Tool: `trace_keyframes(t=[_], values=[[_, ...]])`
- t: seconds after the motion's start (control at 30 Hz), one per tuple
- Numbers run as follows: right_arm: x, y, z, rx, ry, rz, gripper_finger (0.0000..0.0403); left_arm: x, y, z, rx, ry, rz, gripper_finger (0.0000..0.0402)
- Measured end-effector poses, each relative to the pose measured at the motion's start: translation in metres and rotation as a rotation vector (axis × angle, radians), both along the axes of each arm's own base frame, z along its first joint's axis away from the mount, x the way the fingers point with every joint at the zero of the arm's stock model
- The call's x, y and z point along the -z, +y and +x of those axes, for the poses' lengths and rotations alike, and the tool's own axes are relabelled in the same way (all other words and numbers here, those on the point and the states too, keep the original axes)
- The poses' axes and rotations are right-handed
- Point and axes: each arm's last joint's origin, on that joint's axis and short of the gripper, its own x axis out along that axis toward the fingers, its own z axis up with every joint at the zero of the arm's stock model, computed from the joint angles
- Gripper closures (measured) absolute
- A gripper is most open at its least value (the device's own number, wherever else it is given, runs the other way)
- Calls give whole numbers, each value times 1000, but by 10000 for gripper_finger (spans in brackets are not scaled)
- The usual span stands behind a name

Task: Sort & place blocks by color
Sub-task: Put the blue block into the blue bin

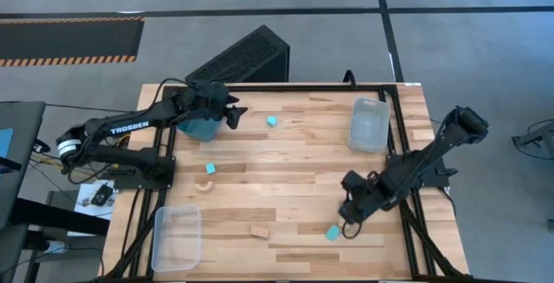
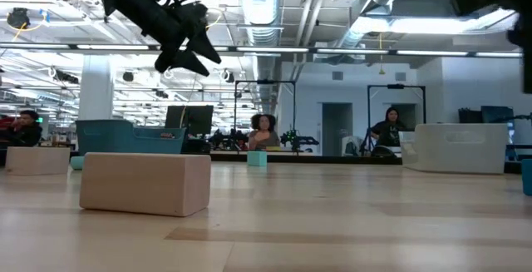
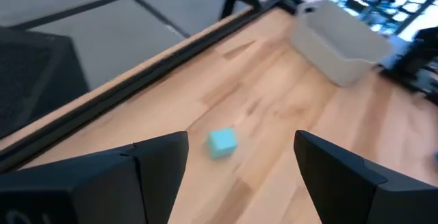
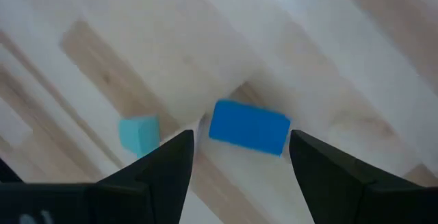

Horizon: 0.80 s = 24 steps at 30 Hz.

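My left gripper [image 1: 234, 112] hangs open in the air beside the teal bin [image 1: 201, 129], pointing toward a cyan cube [image 3: 222, 142] that rests on the table [image 1: 271, 121] ahead of its fingers. My right gripper [image 1: 349, 221] points down, open, above a dark blue block [image 4: 248, 127] lying flat near the table's front right; a cyan block [image 4: 139, 132] lies beside it [image 1: 332, 232]. Another cyan block [image 1: 209, 169], a tan arch [image 1: 206, 185] and a tan block [image 1: 259, 231] lie on the table, untouched.
A clear bin [image 1: 368, 125] stands at the far right and another [image 1: 177, 238] at the near left corner. A black box [image 1: 242, 58] sits on the floor beyond the far edge. The low view shows people at desks in the room behind.
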Motion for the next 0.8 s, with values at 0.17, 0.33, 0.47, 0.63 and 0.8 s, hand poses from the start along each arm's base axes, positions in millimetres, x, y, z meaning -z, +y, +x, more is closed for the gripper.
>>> trace_keyframes(t=[0.17,0.33,0.47,0.63,0.8], values=[[16,14,3,-66,72,8,139,-2,-9,8,77,-60,51,148],[26,16,8,-237,149,26,139,-9,-16,17,109,-152,75,148],[28,12,10,-325,185,36,139,-12,-21,20,112,-206,45,148],[34,10,8,-352,179,-8,139,-9,-27,23,144,-173,46,148],[60,5,1,-251,161,13,139,-4,-40,32,199,-164,26,148]])
